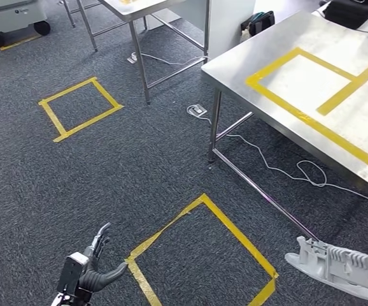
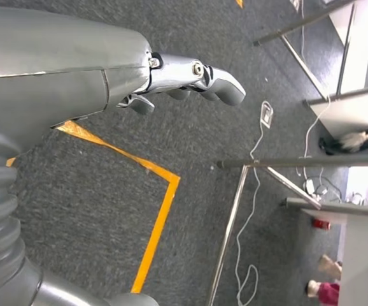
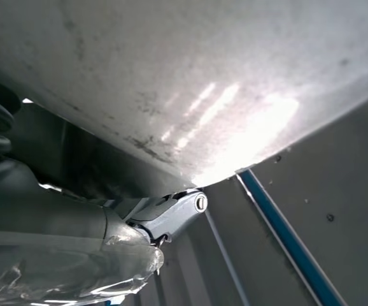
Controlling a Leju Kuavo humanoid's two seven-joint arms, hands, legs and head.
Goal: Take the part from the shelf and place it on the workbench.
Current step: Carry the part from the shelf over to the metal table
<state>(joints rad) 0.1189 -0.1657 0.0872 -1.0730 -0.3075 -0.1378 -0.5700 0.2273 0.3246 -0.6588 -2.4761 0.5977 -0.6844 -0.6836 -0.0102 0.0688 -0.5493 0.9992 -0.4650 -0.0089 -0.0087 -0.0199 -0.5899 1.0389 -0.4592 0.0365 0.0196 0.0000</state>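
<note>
Your right hand (image 3: 172, 217) grips the part (image 1: 340, 264) from beneath; the table (image 1: 235, 70) lies ahead of it. Rigid, light, ribbed plastic, likely slick: support its middle. Left hand (image 1: 93, 271) hangs released.

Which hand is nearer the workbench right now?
Right. It carries the grey part at the lower right, just below the workbench edge. The left hand hangs over carpet, beside the yellow tape square.
</note>
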